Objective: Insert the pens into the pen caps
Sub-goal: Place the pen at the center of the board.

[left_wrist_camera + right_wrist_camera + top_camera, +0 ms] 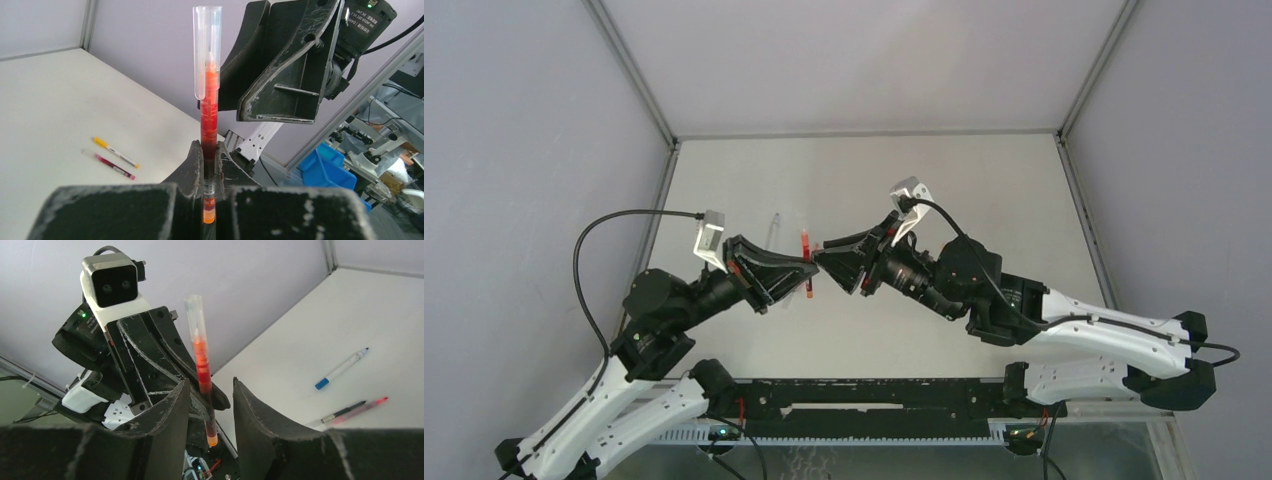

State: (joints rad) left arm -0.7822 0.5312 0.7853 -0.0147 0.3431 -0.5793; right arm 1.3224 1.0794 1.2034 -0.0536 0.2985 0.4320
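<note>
My left gripper [208, 146] is shut on a red pen [209, 117] and holds it upright above the table. A clear pen cap [207, 50] sits over the pen's upper tip. In the top view the left gripper [810, 269] and right gripper [821, 256] meet tip to tip at the red pen [806, 262]. My right gripper [210, 385] is open. Its fingers [250, 410] stand on either side of the red pen [203, 367] without touching it, below the clear cap [194, 315].
A yellow-ended pen [115, 152] and a dark pink pen [107, 165] lie on the white table [944, 180]. A blue-ended pen [341, 369], a black pen [344, 412] and a pink pen [367, 405] lie there too. A thin clear item [775, 228] lies behind the grippers.
</note>
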